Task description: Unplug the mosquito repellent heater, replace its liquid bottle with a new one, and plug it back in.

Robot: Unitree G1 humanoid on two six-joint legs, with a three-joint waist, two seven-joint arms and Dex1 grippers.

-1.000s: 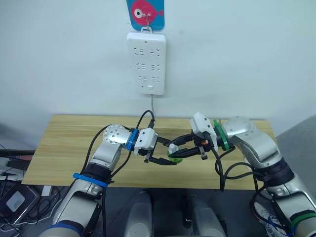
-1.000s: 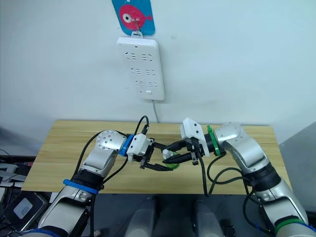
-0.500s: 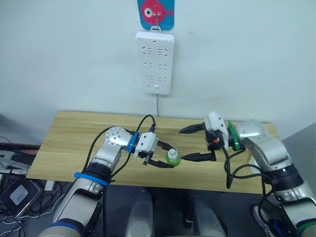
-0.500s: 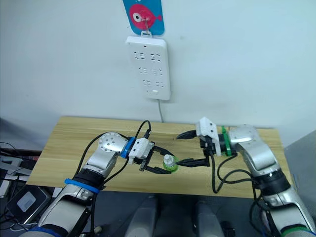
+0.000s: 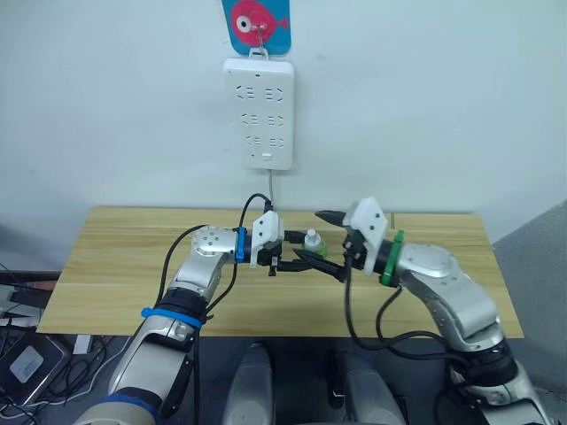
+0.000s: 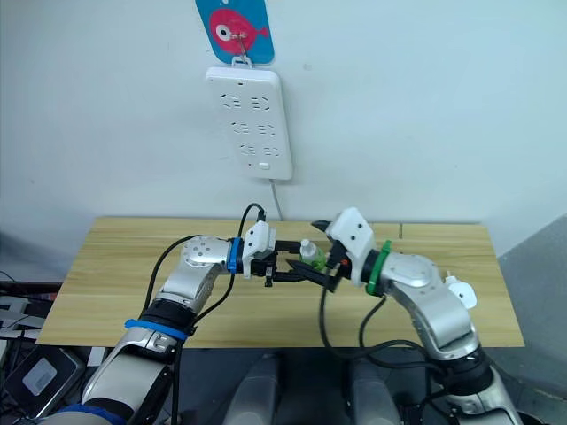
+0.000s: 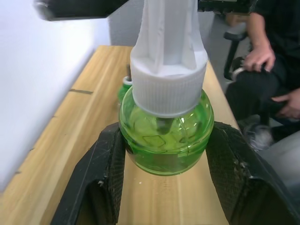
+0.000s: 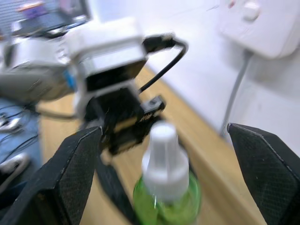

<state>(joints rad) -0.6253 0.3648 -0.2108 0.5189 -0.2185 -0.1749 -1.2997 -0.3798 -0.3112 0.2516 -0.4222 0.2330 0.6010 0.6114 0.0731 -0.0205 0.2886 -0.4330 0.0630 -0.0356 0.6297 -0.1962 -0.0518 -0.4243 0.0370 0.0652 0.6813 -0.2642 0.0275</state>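
From the left eye view, the new one (image 5: 312,241), a green bottle with a white pointed cap, is seen gripped upright in the left hand (image 5: 301,258) above the middle of the wooden surface (image 5: 115,266), toward its far edge. The right hand (image 5: 335,243) is spread wide around the bottle, one finger on each side, apart from it. On the wall behind, a long white power strip (image 5: 259,112) hangs beneath a blue card with a pink fish (image 5: 258,22), its cord dropping toward the far edge of the surface.

From the right eye view, the same grasp is seen. A small white object (image 6: 459,293) lies near the right edge of the surface; whether it is the mosquito repellent heater cannot be told.

In the left wrist view, the green body of the bottle is clamped between the two black fingers (image 7: 101,173), with the ribbed white cap standing above them. A second green bottle (image 7: 124,89), probably its liquid bottle, stands on the surface behind. A seated person (image 7: 272,56) is visible beyond the surface's end.

In the right wrist view, the capped bottle stands between the widely parted black fingers (image 8: 70,164), untouched by them, with the left hand behind it.
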